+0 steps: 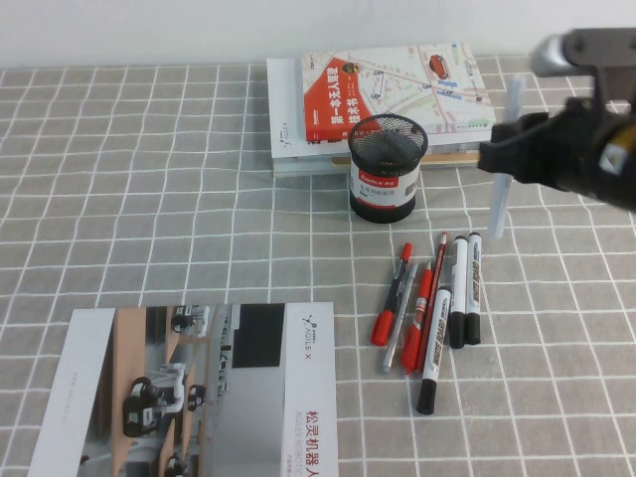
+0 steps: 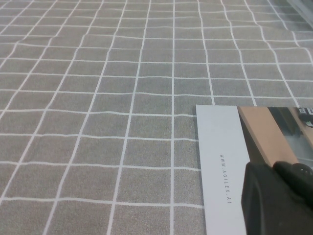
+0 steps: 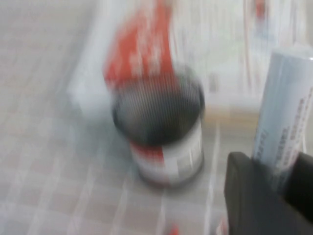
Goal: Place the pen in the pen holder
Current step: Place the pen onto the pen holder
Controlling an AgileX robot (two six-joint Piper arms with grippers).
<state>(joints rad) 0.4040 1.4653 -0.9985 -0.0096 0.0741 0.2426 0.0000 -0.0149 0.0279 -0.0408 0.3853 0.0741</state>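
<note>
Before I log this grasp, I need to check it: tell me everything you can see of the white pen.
The pen is a slim, plain white cylinder, plastic by its look, with faint small print visible in the right wrist view. It stands nearly upright in the air, right of the pen holder and clear of the table. The right gripper has its jaws shut on its middle; both ends show free.

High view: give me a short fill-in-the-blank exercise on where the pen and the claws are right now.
1. The white pen is held roughly upright, clear of the table, by the ____ claw.
2. The pen holder stands in front of a stack of ____.
3. In the high view, the held pen is to the ____ of the pen holder.
4. The left claw hovers over a ____ lying on the checked tablecloth.

Missing words: right; books; right; brochure
</note>
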